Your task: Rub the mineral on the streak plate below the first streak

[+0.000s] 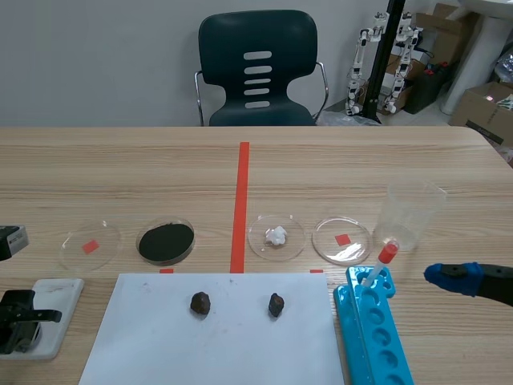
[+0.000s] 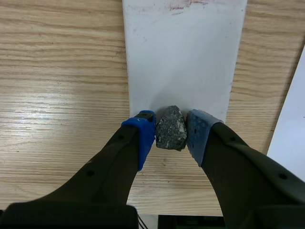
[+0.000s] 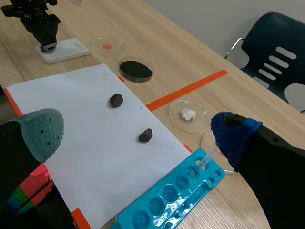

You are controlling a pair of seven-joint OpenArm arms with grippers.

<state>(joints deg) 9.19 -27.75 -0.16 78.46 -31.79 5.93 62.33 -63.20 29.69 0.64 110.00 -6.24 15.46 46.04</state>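
At the far left of the desk, the left pincer is closed around the mineral, a dark grey speckled lump pressed between its blue pads. The mineral sits over the near end of the white streak plate. Whether it touches the plate cannot be told. A faint reddish streak marks the plate's far end, well apart from the mineral.

Next comes a clear petri dish lying over a red tape square, then a dish of black powder. Nearer the robot, a white paper sheet carries two dark rocks, one left and one right, well apart from each other.

Past the orange-red tape line, a petri dish holds a white lump. Beside it lies another clear dish, with a red square showing through it. A bright blue well tray lies just beside the paper's right edge, and a red-capped dropper stands tilted in its far well. A clear plastic cup stands beyond the tray.

At the far right, the right pincer is spread wide and holds nothing. Its pads are near the blue tray.
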